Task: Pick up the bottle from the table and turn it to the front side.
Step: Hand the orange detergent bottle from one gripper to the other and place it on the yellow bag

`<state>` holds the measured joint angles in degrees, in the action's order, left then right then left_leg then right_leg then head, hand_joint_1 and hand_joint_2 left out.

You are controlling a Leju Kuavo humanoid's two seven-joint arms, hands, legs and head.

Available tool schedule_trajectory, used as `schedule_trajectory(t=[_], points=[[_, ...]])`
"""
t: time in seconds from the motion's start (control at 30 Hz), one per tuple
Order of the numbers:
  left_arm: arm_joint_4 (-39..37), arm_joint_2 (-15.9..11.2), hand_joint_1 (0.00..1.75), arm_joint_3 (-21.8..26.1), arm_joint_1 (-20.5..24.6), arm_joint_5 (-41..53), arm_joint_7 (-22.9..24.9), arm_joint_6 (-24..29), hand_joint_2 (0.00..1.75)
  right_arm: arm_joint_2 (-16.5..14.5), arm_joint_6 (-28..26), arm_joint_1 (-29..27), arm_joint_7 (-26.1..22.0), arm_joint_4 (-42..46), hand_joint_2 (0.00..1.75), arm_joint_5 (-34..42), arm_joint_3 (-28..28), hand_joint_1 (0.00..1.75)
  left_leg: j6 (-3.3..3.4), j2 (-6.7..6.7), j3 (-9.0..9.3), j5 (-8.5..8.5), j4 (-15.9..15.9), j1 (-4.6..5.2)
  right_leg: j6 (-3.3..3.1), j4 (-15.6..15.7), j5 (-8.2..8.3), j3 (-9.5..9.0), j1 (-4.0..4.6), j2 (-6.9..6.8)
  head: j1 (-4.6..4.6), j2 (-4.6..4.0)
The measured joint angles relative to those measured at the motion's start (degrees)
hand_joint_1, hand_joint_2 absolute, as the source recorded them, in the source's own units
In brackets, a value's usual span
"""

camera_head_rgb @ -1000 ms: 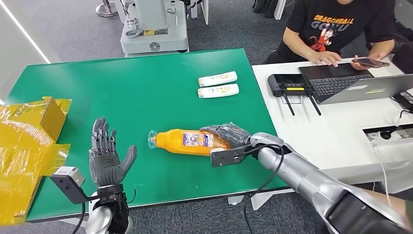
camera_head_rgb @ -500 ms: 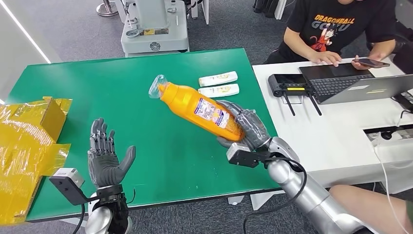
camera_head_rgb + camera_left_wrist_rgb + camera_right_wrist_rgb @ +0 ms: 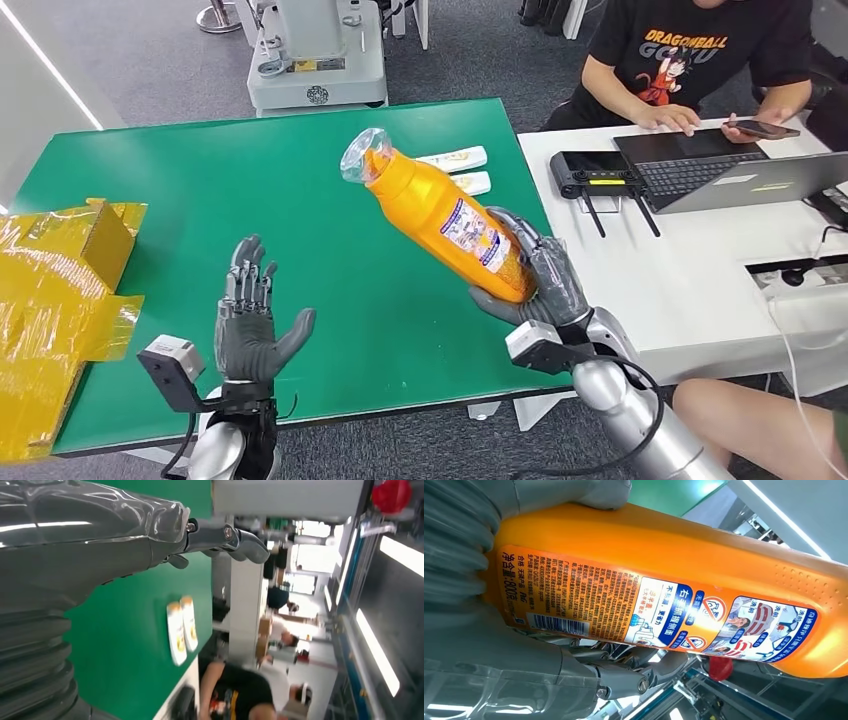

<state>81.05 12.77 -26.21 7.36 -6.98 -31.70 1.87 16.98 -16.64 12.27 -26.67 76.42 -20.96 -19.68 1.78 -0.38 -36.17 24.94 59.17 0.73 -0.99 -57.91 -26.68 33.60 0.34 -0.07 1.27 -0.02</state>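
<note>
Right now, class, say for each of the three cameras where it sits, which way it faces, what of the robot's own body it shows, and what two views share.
Head view: high on the body, looking forward and down at the green table; both silver arms show, the right hand gripping the tilted orange plastic bottle, the left hand spread.
Left wrist view: behind the left hand, looking across the table.
Right wrist view: behind the right hand, close on the bottle's label.
Shared: two small white tubes.
</note>
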Motion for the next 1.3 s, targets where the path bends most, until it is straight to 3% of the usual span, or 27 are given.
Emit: schedule_trajectory(t=[0.2,0.4,0.77,1.03,1.3], points=[[-0.1,0.0,0.00,-1.9,2.2,0.1,2.0,-6.9,1.75,0.0,1.8,-0.8,-0.2,0.2,1.75,-0.4,0.0,1.75,0.01,0.00,0.00,0.00,0.0,0.00,0.00,0.0,0.00,0.00,0.00,-0.01,0.00,0.00],[-0.8,0.0,0.00,-1.9,6.9,0.5,3.1,-10.1,1.75,-0.9,4.3,1.8,-1.4,-3.0,1.75,-0.3,-0.8,1.75,-0.02,0.01,0.00,-0.04,0.0,-0.01,-0.02,0.0,0.02,-0.01,0.01,-0.01,0.00,0.00],[-3.3,0.0,0.00,-1.9,13.2,2.0,5.9,-10.7,1.75,-5.0,6.2,10.2,-4.1,-12.7,1.75,-0.1,-4.6,1.75,-0.03,0.00,-0.01,-0.05,0.0,-0.01,-0.03,-0.1,0.02,0.01,0.01,-0.01,-0.01,0.00],[-11.3,1.4,0.00,-1.8,19.2,4.7,8.3,-9.7,1.75,-9.6,6.6,16.9,-4.8,-18.9,1.75,0.0,-7.3,1.75,-0.07,0.00,0.00,-0.09,0.0,-0.02,-0.04,-0.1,0.03,0.01,0.01,0.00,-0.01,0.00],[-15.0,2.7,0.00,-1.8,20.9,4.0,9.4,-10.9,1.75,-11.8,6.9,19.2,-4.8,-21.1,1.75,0.8,-8.5,1.75,-0.07,-0.02,-0.02,-0.07,0.0,-0.01,-0.03,-0.1,0.01,0.02,0.01,-0.01,-0.01,0.00]])
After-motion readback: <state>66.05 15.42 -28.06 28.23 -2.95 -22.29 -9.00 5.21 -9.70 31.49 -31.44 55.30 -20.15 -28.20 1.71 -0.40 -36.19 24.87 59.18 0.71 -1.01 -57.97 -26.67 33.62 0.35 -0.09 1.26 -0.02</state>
